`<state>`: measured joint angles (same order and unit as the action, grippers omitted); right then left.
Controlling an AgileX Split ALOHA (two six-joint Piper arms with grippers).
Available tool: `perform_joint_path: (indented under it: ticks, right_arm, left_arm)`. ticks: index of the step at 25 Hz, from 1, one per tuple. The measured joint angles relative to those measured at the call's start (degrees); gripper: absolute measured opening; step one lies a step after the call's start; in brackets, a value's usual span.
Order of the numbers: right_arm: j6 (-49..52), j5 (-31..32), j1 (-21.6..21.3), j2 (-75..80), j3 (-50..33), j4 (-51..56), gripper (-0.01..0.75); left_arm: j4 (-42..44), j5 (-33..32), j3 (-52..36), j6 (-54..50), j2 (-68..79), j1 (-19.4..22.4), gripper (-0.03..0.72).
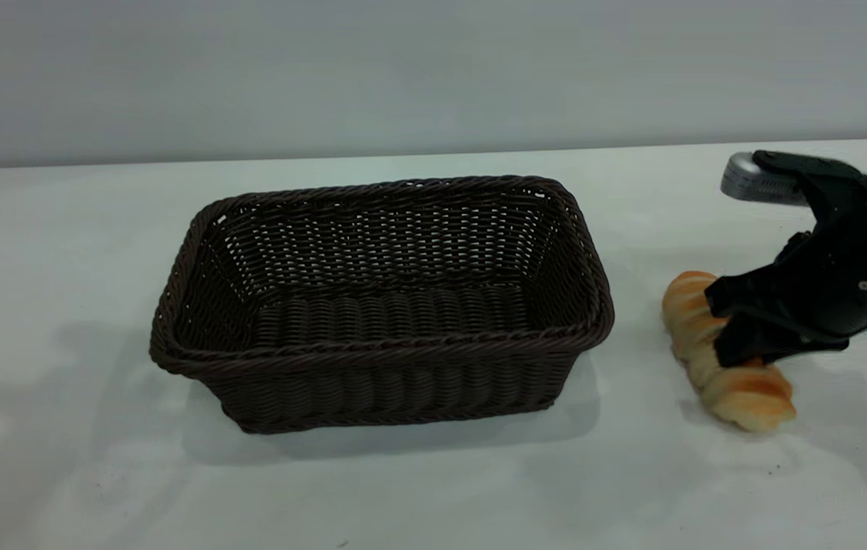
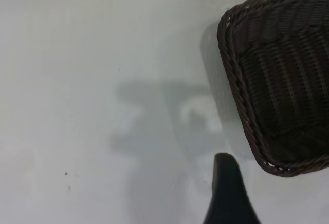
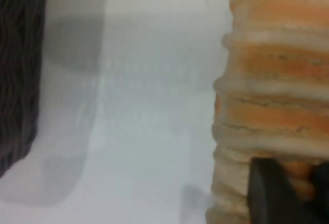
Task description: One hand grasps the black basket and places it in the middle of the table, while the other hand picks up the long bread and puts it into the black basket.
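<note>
The black basket (image 1: pixel 380 347) stands upright and empty in the middle of the white table (image 1: pixel 433 489). The long bread (image 1: pixel 746 393) lies on the table to the basket's right, a short gap from its end wall. My right gripper (image 1: pixel 723 325) reaches in from the right edge and is shut across the loaf's middle; the right wrist view shows the bread (image 3: pixel 277 95), my gripper (image 3: pixel 300 183) and the basket's wall (image 3: pixel 18 70). My left gripper (image 2: pixel 226 193) is outside the exterior view; its wrist view shows it above bare table beside a corner of the basket (image 2: pixel 277 70), apart from it.
A grey wall runs behind the table's far edge (image 1: pixel 250 162). The silver wrist camera (image 1: pixel 754 179) sits on top of the right arm. Bare tabletop lies left of the basket and in front of it.
</note>
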<state>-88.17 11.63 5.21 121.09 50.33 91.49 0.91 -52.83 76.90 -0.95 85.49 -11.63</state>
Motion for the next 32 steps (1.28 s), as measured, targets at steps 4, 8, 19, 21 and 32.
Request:
perform_joint_path:
  ticks: [4, 8, 19, 21, 32]
  right_arm:
    - [0.87, -0.76, 0.0, -7.55, 0.16, 0.19, 0.036]
    - [1.24, 6.85, 0.13, -14.58, 2.26, 1.15, 0.035]
    - [-1.81, 12.63, 16.46, -11.5, 6.78, 8.2, 0.234]
    - [-2.33, 10.51, 17.1, -10.19, 6.92, 9.14, 0.322]
    - [34.43, 9.83, 7.42, -19.18, 6.92, -30.97, 0.464]
  left_arm:
    - [0.02, -0.42, 0.0, 0.0, 0.0, 0.0, 0.544]
    - [0.07, -0.48, 0.0, 0.0, -0.11, 0.0, 0.544]
    - [0.14, -0.71, 0.0, -0.09, -0.12, 0.0, 0.544]
    - [0.14, -0.89, 0.0, -0.09, -0.12, 0.0, 0.544]
    - [1.45, -2.74, 0.0, -0.03, -0.12, 0.0, 0.544]
